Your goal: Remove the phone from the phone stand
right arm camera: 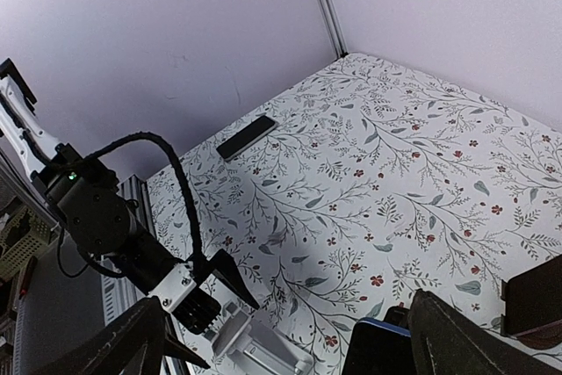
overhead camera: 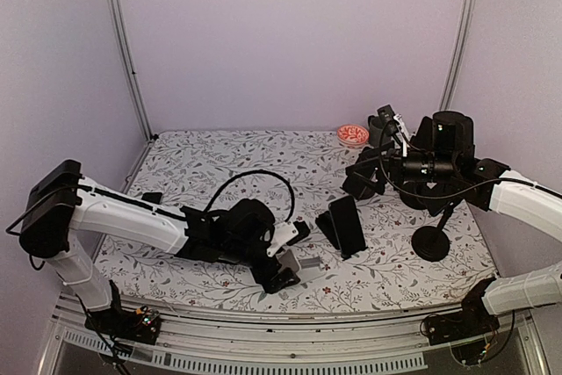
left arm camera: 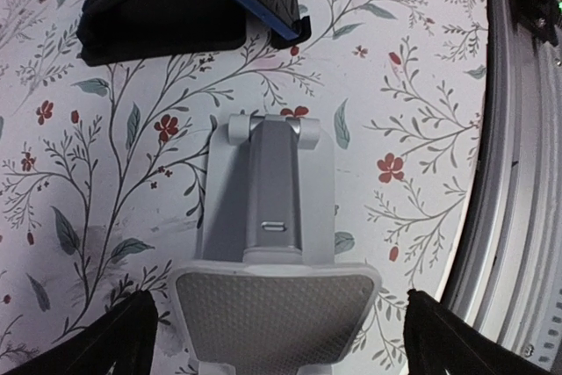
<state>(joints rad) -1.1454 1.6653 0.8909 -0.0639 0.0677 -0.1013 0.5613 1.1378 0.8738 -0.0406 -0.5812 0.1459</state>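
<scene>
— What kind of place are we looking at?
— A robot lab cell: plain lilac walls (overhead camera: pixel 290 32) and aluminium posts (overhead camera: pixel 123 50) are enclosing a floral table (overhead camera: pixel 219 164), with the left arm (overhead camera: pixel 132 217) and right arm (overhead camera: pixel 527 204) sitting bolted along its metal rail (overhead camera: pixel 290 359).

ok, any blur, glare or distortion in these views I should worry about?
Top: even soft light, no glare; the front rail bows, so some lens distortion; black phone loses detail. Left wrist: silver stand sharp, left fingers dark and soft. Right wrist: tablecloth sharp, right fingers blurred at the bottom.
</scene>
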